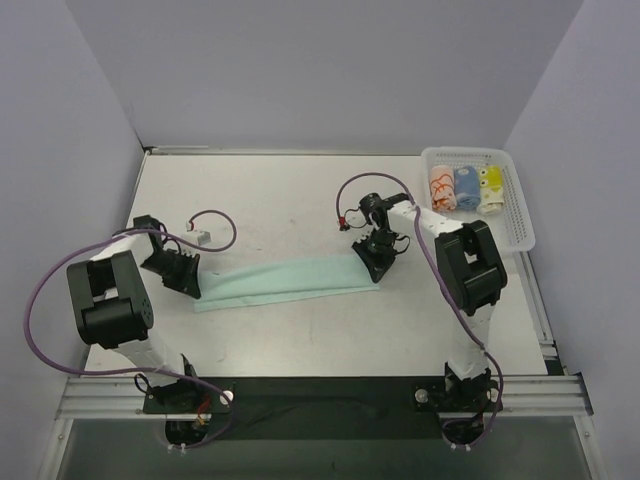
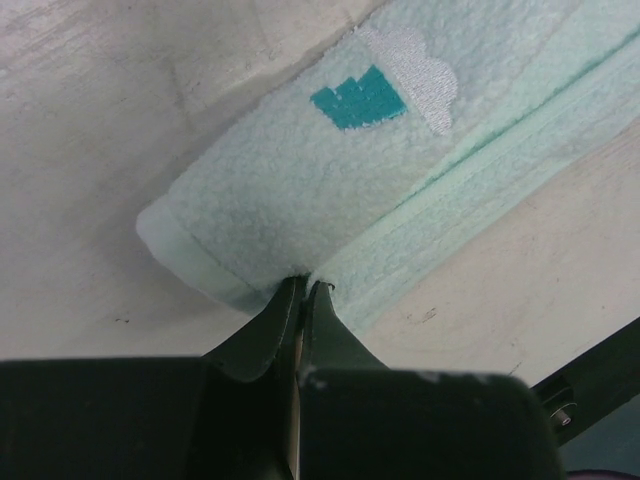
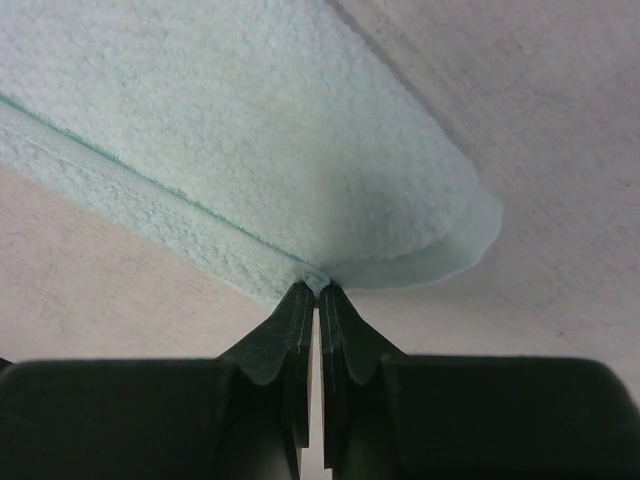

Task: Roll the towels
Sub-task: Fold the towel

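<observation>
The mint-green towel [image 1: 285,280] lay folded lengthwise into a long, narrow strip on the matte white table [image 1: 270,200], stretched between the two arms. Its terry pile looked soft and nubbly, with a flatter, smoother hem rounding each end. Near the left end sat an embroidered motif [image 2: 385,85], a teal block beside a white cloud. The left gripper [image 2: 305,288] had its dark, wedge-shaped jaws pinched on the strip's near edge at that end. The right gripper [image 3: 318,288] nipped the edge at the opposite end likewise. Three rolled towels [image 1: 466,187], orange-on-white, blue and yellow, sat side by side in the white slotted basket [image 1: 522,225] at the table's far right corner.
</observation>
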Controlling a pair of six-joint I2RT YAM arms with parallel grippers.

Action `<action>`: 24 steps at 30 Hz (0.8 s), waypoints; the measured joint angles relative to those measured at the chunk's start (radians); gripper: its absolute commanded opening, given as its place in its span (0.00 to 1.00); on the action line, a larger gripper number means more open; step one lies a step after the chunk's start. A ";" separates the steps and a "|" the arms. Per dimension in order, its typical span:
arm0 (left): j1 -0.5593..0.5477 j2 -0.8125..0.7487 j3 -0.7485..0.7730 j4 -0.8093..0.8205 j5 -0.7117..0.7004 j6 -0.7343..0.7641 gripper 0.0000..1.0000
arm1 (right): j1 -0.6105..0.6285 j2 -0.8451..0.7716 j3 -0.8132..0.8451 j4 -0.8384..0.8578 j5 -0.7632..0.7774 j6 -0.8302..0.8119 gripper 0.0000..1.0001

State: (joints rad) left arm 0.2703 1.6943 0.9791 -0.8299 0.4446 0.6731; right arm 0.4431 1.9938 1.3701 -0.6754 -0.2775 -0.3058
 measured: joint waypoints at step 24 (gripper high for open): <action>-0.001 -0.068 0.220 -0.007 0.063 -0.029 0.00 | -0.069 -0.031 0.180 0.011 -0.001 0.013 0.00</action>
State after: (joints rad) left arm 0.2691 1.6260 1.1995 -0.8368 0.5072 0.6441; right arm 0.3744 1.9633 1.5501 -0.6640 -0.2787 -0.2928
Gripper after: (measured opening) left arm 0.047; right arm 0.044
